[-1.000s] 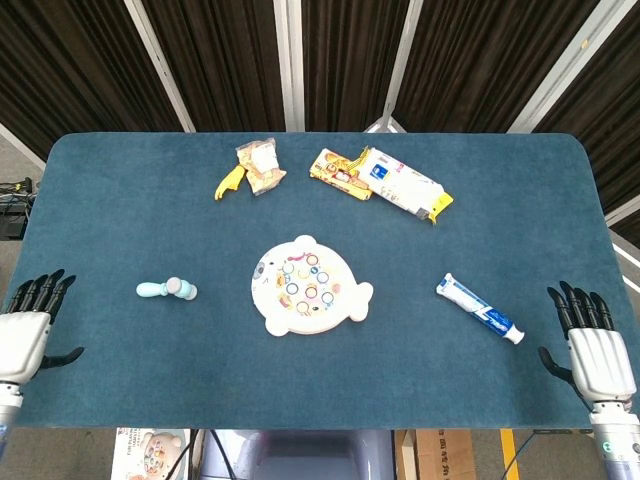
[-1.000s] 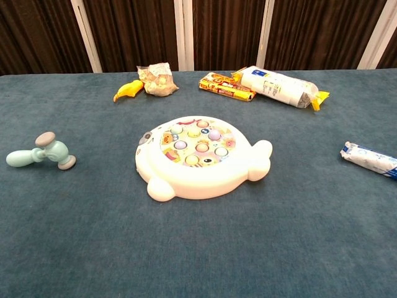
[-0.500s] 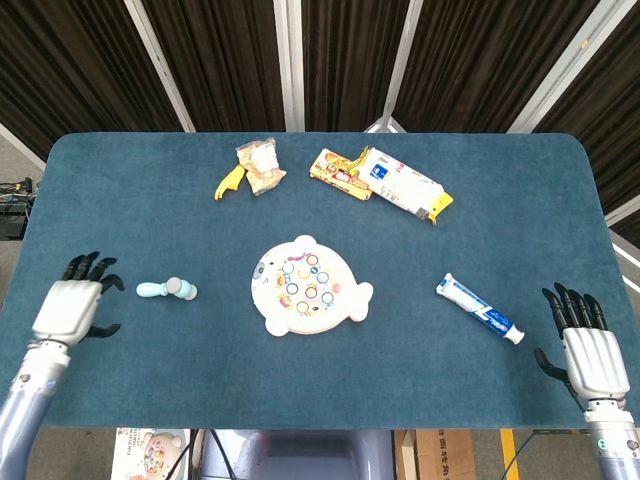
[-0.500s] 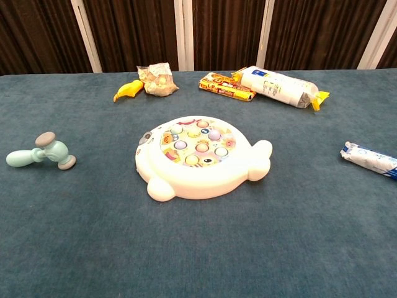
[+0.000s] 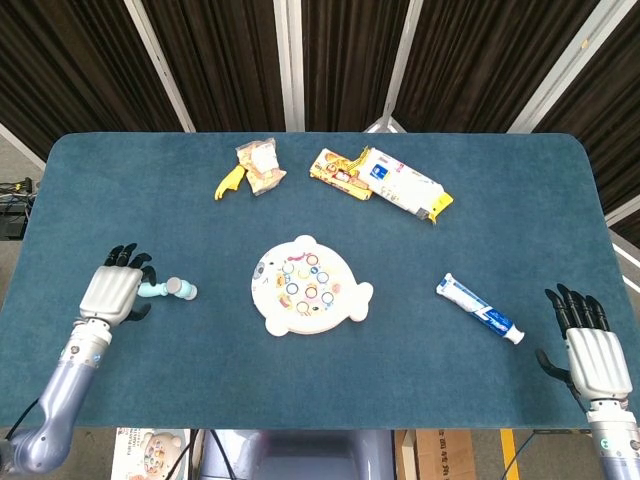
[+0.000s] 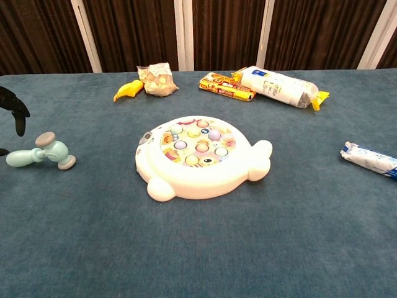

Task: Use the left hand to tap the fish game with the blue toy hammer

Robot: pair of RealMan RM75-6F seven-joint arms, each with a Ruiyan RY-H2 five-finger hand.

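The blue toy hammer (image 5: pixel 168 289) lies on the bench (image 5: pixel 150 380), well left of the fish game (image 5: pixel 308 286). The left hand (image 5: pixel 115 292) hovers at its handle end, fingers (image 6: pixel 13 107) spread, grasping nothing. A shallow close could nudge the hammer into rolling away. The right hand (image 5: pixel 594 355) is released, holding nothing

I see bare table (image 5: pixel 200 340) between blue toy hammer (image 5: pixel 167 290) and fish game (image 5: pixel 308 286); snack packets (image 5: pixel 260 167) well beyond at far edge; toothpaste tube (image 5: pixel 479 308) lies right of game.
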